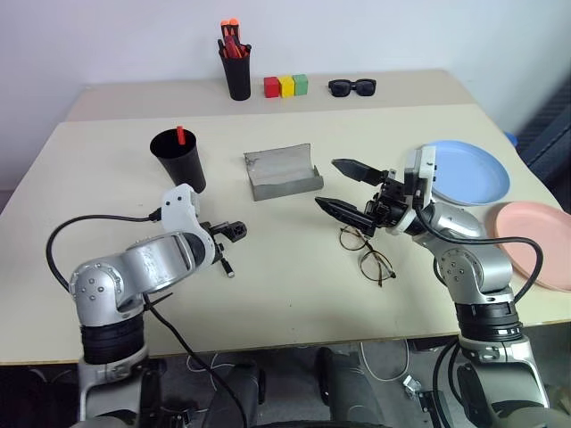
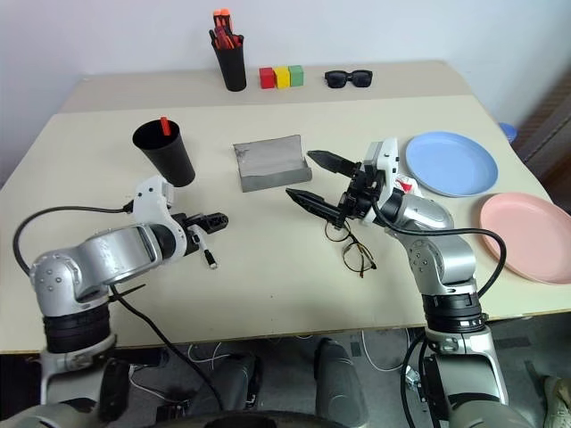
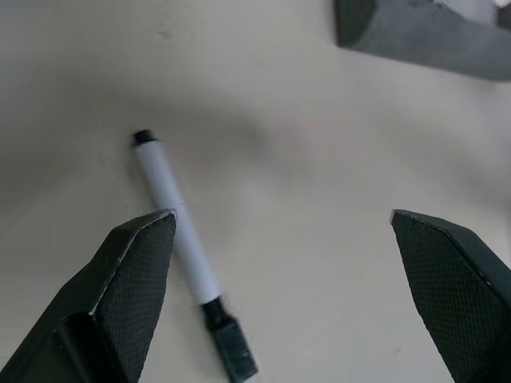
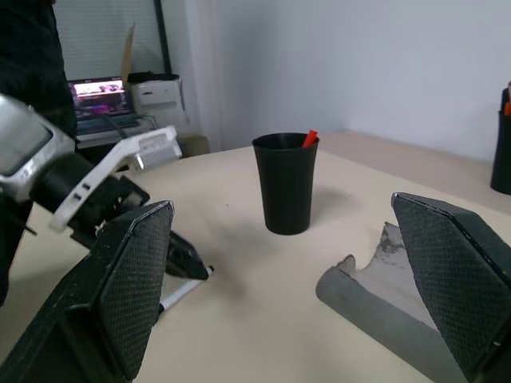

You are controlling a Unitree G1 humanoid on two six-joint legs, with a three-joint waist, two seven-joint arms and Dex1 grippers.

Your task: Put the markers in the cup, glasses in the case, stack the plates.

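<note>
In the head view, we see the black cup (image 1: 179, 159) in the upper left part of the table, with a red marker end (image 1: 179, 135) already standing inside it. The grey case (image 1: 283, 172) lies open in the upper middle, so it is ready to receive something. The wire-rimmed glasses (image 1: 367, 252) lie on the table in the middle right, just below the right gripper (image 1: 343, 185), whose fingers are spread wide and hold nothing. We think it waits there because the glasses are its next thing. The light blue plate (image 1: 468, 171) and the salmon pink plate (image 1: 538, 242) lie side by side at the right edge, not yet stacked. The left gripper (image 1: 225, 242) is at the middle left, low over the white marker (image 1: 225, 265).

In the left wrist view, the white marker (image 3: 177, 220) lies flat on the table in the lower left, black at both ends, close to one of the fingertips (image 3: 132, 267). The two fingers stand far apart, nothing between them yet; we judge they are lining up to take the marker. A corner of the case (image 3: 415, 36) is in the upper right.

In the right wrist view, the fingers are also far apart. The cup (image 4: 285, 182) stands in the centre with the red end at its rim, and the case (image 4: 383, 299) is in the lower right.
</note>
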